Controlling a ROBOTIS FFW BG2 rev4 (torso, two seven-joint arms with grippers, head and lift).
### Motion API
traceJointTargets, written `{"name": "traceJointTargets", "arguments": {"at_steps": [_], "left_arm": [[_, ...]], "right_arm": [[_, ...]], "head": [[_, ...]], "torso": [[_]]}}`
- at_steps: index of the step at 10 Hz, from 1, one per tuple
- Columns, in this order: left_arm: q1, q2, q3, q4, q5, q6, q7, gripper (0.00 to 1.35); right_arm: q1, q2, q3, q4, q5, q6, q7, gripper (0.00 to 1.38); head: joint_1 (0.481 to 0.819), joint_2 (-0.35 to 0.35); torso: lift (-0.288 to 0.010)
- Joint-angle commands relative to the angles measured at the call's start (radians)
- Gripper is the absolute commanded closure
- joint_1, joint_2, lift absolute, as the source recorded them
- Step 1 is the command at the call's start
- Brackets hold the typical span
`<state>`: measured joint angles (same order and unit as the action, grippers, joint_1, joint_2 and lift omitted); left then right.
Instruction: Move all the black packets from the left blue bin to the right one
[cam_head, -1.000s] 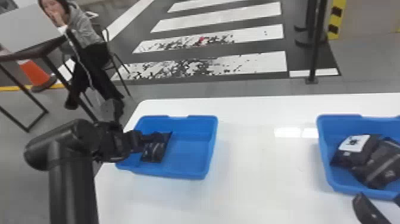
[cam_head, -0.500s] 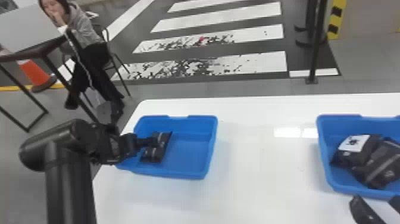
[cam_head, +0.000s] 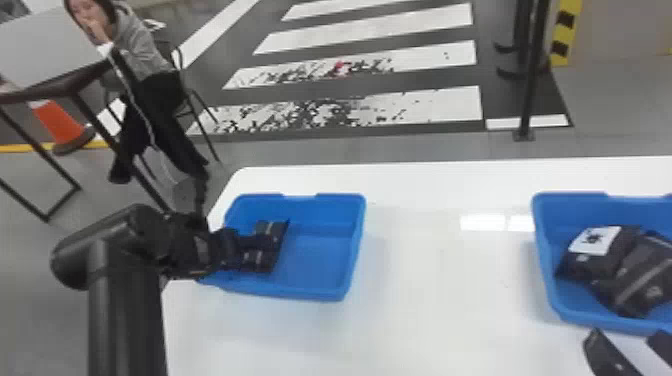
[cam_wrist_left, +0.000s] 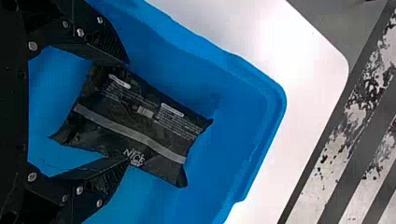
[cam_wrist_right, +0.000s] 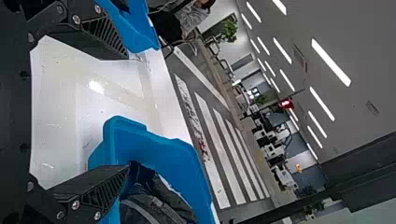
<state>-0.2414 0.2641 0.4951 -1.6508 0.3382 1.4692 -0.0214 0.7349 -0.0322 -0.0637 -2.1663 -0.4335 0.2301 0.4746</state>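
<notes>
Black packets lie in both blue bins.
One plump, pillow-shaped black packet (cam_wrist_left: 177, 126), with a pale grey stripe, small white labels and crimped ends, lies toward the left side inside the shallow left blue bin (cam_head: 353, 250); in the right blue bin (cam_head: 545, 260), well apart from the left one, a packet with a white label (cam_head: 595, 265) lies against a rumpled, grey-striped packet (cam_head: 645, 280), both bulging and askew.
</notes>
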Motion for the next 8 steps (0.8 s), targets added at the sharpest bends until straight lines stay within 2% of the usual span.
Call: {"name": "traceJointTargets", "arguments": {"at_steps": [1, 2, 4, 5, 7, 8], "left_arm": [[-0.004, 0.009, -0.016, 0.032, 0.011, -0.009, -0.002, 0.4], [-0.004, 0.014, -0.018, 0.042, 0.025, -0.011, -0.003, 0.7], [0.006, 0.015, -0.03, 0.042, 0.021, -0.024, -0.008, 1.24], [0.011, 0.02, -0.042, 0.042, 0.017, -0.041, -0.018, 1.21], [0.035, 0.023, -0.036, 0.037, -0.033, -0.114, -0.098, 1.21], [0.082, 0.021, -0.034, -0.024, -0.021, -0.156, -0.13, 1.21]], "right_arm": [[-0.004, 0.0, 0.0, 0.005, -0.007, 0.003, 0.003, 0.2], [-0.004, 0.0, 0.002, 0.008, -0.007, 0.005, 0.004, 0.2], [-0.004, 0.0, 0.002, 0.013, -0.017, 0.01, 0.006, 0.2], [-0.004, 0.0, 0.0, 0.018, -0.021, 0.01, 0.007, 0.2], [-0.004, 0.0, 0.0, 0.018, -0.025, 0.013, 0.01, 0.2], [-0.004, 0.0, 0.0, 0.015, -0.027, 0.013, 0.012, 0.2]], "head": [[0.695, 0.35], [0.695, 0.35], [0.695, 0.35], [0.695, 0.35], [0.695, 0.35], [0.695, 0.35]], "torso": [[-0.154], [-0.154], [-0.154], [-0.154], [-0.154], [-0.154]]}}
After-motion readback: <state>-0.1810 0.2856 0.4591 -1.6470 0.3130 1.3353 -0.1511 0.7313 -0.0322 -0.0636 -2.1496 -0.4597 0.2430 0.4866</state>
